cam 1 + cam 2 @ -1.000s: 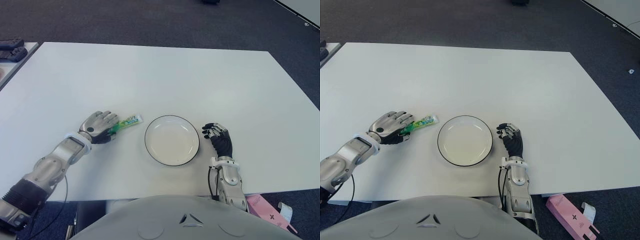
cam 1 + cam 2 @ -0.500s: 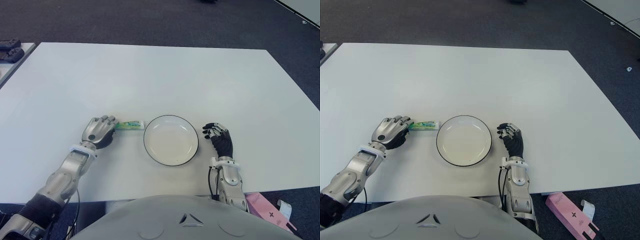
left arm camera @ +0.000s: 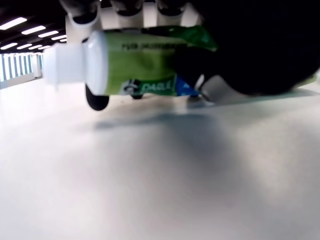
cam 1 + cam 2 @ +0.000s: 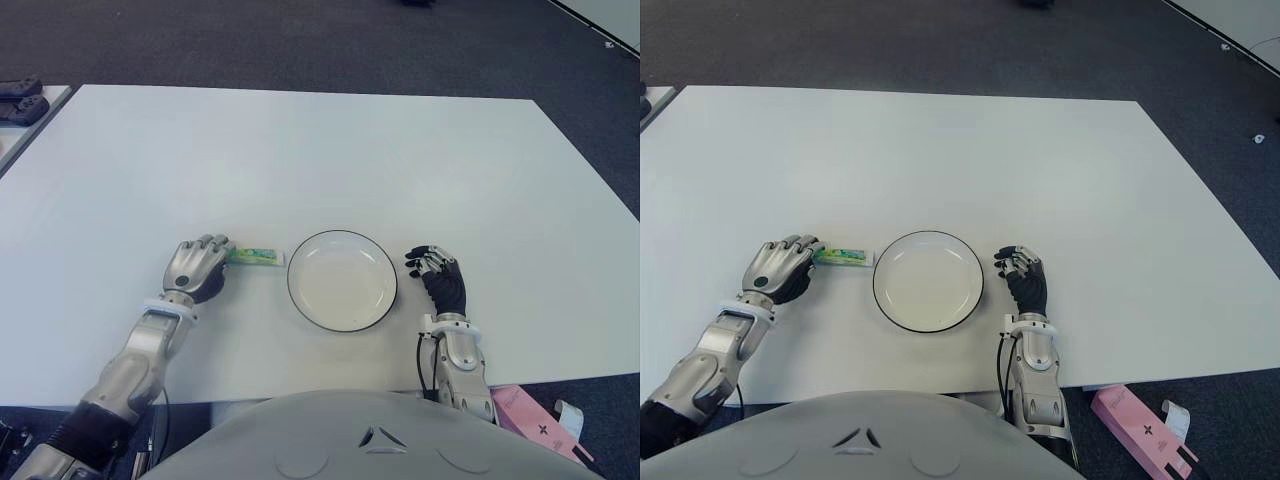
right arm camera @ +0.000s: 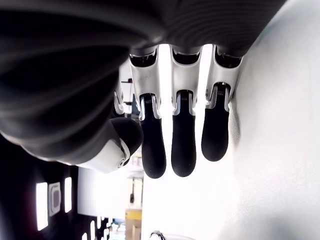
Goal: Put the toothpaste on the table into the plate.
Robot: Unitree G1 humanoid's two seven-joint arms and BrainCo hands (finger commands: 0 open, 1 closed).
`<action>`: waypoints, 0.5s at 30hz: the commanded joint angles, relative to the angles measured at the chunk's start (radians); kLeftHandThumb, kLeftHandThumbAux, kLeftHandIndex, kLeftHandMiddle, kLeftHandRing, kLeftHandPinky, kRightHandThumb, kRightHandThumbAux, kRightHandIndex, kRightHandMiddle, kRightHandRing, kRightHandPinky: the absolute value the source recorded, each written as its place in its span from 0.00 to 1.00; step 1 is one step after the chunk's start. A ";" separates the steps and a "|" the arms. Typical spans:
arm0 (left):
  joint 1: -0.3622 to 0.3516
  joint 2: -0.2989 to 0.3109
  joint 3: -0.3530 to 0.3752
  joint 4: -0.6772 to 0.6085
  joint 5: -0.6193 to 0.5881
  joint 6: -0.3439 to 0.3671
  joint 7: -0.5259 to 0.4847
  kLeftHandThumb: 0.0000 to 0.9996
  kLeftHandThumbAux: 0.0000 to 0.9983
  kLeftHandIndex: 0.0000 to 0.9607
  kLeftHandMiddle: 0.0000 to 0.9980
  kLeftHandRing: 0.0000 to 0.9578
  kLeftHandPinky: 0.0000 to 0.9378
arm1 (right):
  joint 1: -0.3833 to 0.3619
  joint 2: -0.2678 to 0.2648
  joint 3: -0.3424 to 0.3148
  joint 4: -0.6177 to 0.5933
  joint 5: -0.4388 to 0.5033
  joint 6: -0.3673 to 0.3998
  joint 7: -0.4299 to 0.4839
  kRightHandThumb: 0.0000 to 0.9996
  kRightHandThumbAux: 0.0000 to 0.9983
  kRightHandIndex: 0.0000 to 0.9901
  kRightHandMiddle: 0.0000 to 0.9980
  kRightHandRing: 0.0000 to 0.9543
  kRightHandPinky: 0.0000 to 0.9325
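Left of the plate [image 4: 342, 281], the left hand [image 4: 196, 267] curls its fingers around the green toothpaste [image 4: 256, 257], cap end away from the rim, just clear of the table [image 4: 300, 150]. The right hand [image 4: 441, 280] shows right of the plate, fingers loosely extended, empty.

A green toothpaste tube [image 4: 255, 257] with a white cap is held flat and crosswise, toward the near edge of the white table [image 4: 330, 150], left of centre. Just right of it sits an empty round white plate [image 4: 342, 281] with a dark rim.
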 commanded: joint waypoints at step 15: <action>0.055 -0.067 0.006 0.030 -0.009 0.043 0.067 0.85 0.67 0.42 0.56 0.87 0.91 | -0.005 -0.010 -0.011 0.041 0.007 0.005 0.004 0.71 0.72 0.43 0.49 0.51 0.52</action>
